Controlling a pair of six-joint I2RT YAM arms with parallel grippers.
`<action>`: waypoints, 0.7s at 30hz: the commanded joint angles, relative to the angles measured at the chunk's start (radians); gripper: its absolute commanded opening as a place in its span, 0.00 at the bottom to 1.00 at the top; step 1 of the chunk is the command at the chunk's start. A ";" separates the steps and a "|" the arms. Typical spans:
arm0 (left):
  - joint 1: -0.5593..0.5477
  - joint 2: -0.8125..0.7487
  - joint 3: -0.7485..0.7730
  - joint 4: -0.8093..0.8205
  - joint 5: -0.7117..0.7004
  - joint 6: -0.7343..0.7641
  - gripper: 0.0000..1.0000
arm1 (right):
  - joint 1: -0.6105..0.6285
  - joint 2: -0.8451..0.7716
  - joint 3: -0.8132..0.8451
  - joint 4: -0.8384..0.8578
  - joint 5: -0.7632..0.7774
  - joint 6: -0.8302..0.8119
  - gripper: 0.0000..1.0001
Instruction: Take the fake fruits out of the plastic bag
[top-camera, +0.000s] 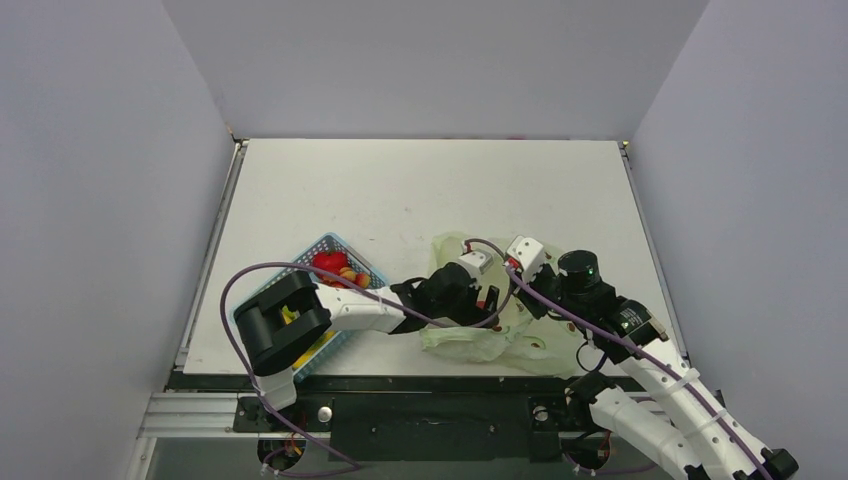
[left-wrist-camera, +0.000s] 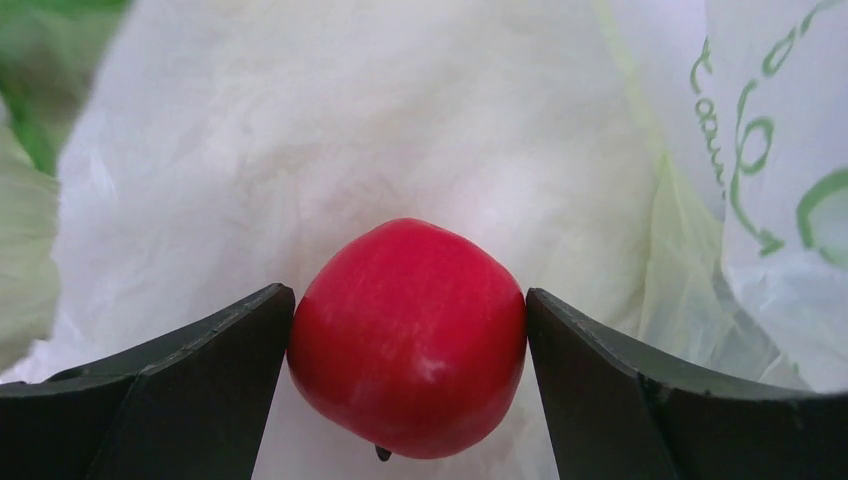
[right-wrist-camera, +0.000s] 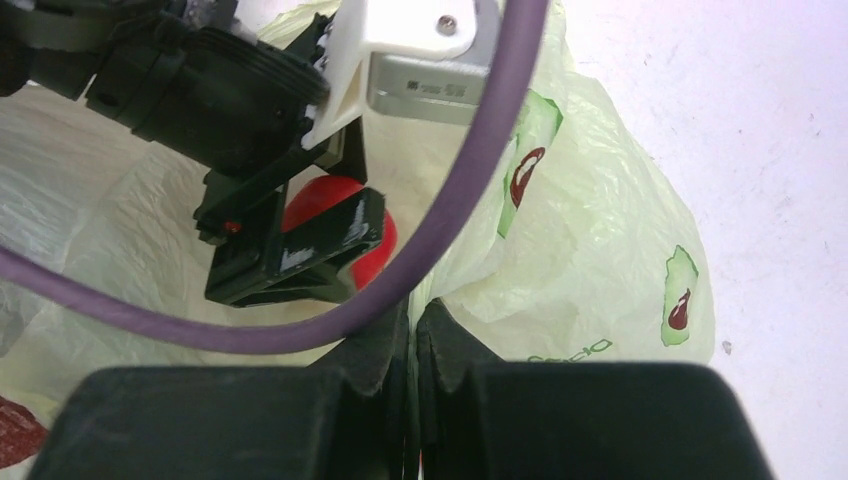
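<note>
The pale yellow-green plastic bag (top-camera: 470, 340) lies at the table's near middle, with avocado prints on it (right-wrist-camera: 600, 230). My left gripper (left-wrist-camera: 410, 320) is inside the bag, shut on a red apple (left-wrist-camera: 405, 340), and both jaws touch its sides. The top view shows it at the bag's mouth (top-camera: 487, 300). In the right wrist view the left gripper (right-wrist-camera: 300, 240) holds the apple (right-wrist-camera: 375, 245) inside the bag. My right gripper (right-wrist-camera: 413, 320) is shut on a fold of the bag's edge and holds the mouth up (top-camera: 515, 275). The other fake fruits in view are in a basket.
A blue lattice basket (top-camera: 335, 243) stands left of the bag, partly under the left arm, with a glossy red tomato (top-camera: 328, 262) and yellow and orange fruit in it. A purple cable (right-wrist-camera: 150, 320) loops across the right wrist view.
</note>
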 joint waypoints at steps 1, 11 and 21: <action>-0.023 -0.042 -0.023 -0.070 0.012 0.037 0.84 | 0.011 -0.006 0.013 0.050 -0.007 -0.002 0.00; -0.031 0.024 0.031 -0.092 0.027 0.028 0.74 | 0.016 -0.013 0.018 0.047 0.001 0.009 0.00; -0.031 -0.105 0.028 -0.150 -0.023 0.019 0.23 | 0.046 -0.002 0.019 0.042 0.075 0.017 0.00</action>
